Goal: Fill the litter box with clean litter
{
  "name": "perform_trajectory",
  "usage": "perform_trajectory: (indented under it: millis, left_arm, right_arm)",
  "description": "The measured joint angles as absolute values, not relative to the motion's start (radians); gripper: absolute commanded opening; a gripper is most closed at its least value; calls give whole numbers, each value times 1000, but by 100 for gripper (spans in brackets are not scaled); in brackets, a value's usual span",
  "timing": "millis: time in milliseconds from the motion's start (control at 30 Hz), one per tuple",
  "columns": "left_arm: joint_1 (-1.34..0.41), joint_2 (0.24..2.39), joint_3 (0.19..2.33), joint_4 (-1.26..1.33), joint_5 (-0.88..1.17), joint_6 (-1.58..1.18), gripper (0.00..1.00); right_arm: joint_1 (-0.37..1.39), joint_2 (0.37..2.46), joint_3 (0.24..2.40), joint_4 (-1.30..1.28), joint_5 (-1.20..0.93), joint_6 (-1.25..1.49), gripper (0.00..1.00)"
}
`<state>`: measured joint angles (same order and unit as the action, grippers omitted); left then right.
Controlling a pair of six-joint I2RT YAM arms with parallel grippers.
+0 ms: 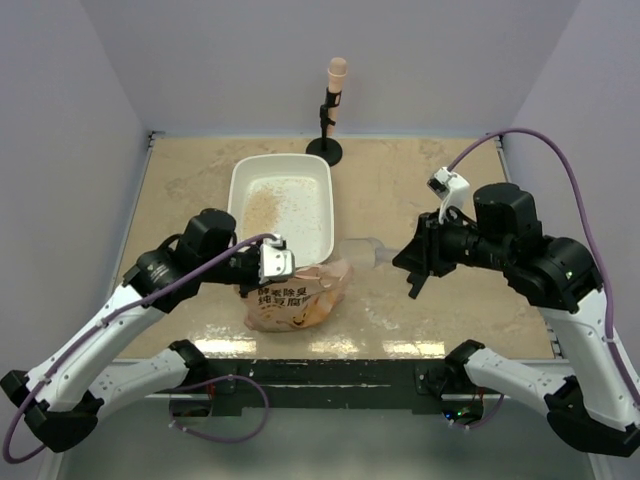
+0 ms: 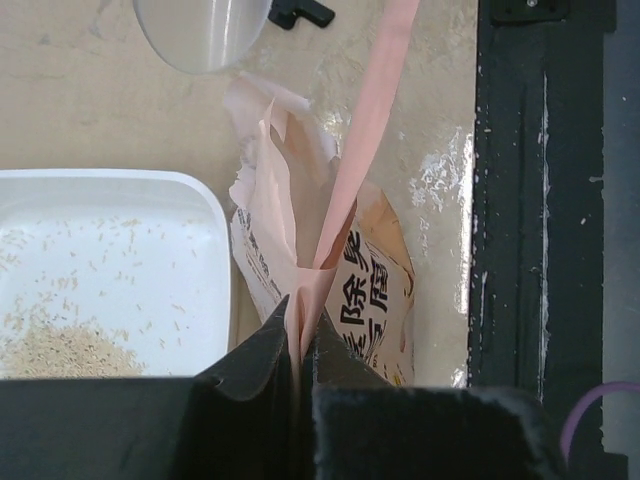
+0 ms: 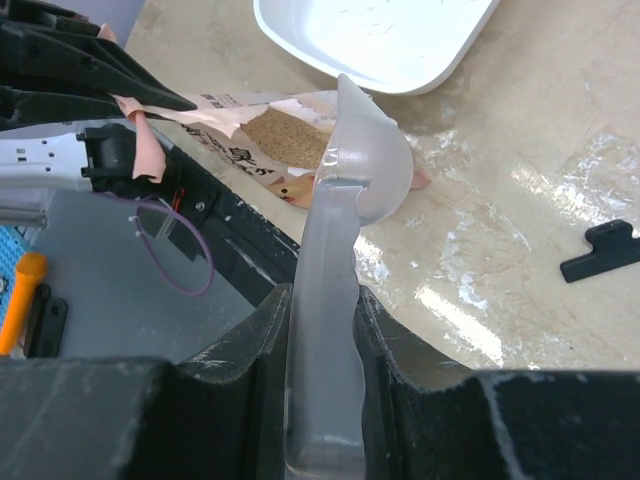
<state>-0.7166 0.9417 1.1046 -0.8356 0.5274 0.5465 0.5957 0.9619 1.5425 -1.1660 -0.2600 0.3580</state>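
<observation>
Pinched flat between the fully closed fingers of the left hand is a thin strip of torn paper at the mouth of the bag. It is seen standing upright on the tabletop, just beside the near short end of the litter box. The right hand is part-way closed around the handle of a translucent scoop, whose bowl is held near the bag's open mouth, where tan granules are exposed.

Some clean litter is already spread thinly in the box, with most of its floor bare. The granules are judged loose, free-running and easily scattered, so they are best carried in the stiff scoop rather than gripped. The bag is judged soft, crinkly and prone to slumping, and its mouth edge is the sensible place for it to be held.
</observation>
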Motion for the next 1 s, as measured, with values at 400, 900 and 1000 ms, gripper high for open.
perform_trajectory:
  millis: [400, 900, 1000]
  left_arm:
    - [-717, 725, 907, -666, 519, 535, 0]
    - [-717, 675, 835, -568, 519, 503, 0]
    - [-717, 647, 800, -533, 514, 493, 0]
  right_arm:
    - [596, 1045, 1476, -1160, -404, 335, 0]
    - [603, 1139, 1483, -1160, -456, 316, 0]
    - [621, 1177, 1485, -1157, -467, 317, 0]
